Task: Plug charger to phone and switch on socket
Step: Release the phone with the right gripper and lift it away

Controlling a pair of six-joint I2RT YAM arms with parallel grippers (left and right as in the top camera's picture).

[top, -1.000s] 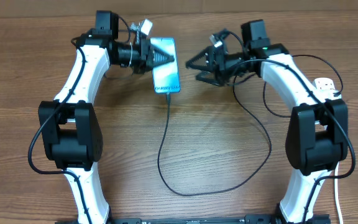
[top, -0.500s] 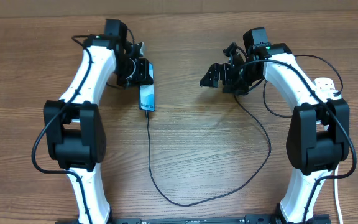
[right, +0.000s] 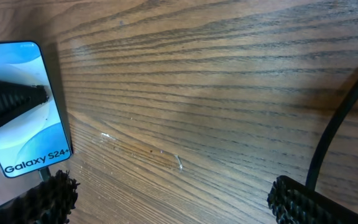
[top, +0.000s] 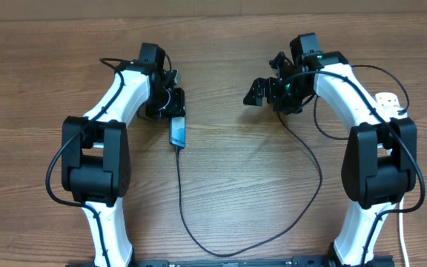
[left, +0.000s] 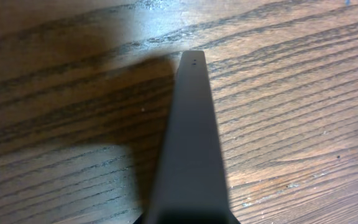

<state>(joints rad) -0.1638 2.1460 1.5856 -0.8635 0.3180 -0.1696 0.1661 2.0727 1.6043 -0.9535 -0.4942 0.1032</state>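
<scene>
In the overhead view my left gripper (top: 174, 111) is shut on the phone (top: 178, 132), which stands on its edge above the table left of centre. The left wrist view shows the phone (left: 191, 137) edge-on as a dark grey strip. Its light-blue screen (right: 23, 106) faces the right wrist camera, with a black left finger (right: 11, 96) across it. The charger, a thin black cable (top: 181, 193), is plugged into the phone's near end and loops round the front towards the right arm. My right gripper (top: 262, 90) stands open and empty. The white socket (top: 388, 102) peeks out behind the right arm.
The black cable (right: 340, 118) passes close by the right gripper's right finger. The loop of cable (top: 302, 215) lies across the middle and front of the wooden table (top: 243, 178). A white cord (top: 405, 237) runs down the right edge.
My left gripper has carried the phone left and nearer the front, turning it from screen-up onto its edge. The cable followed. The right gripper came down and turned and stays open.
</scene>
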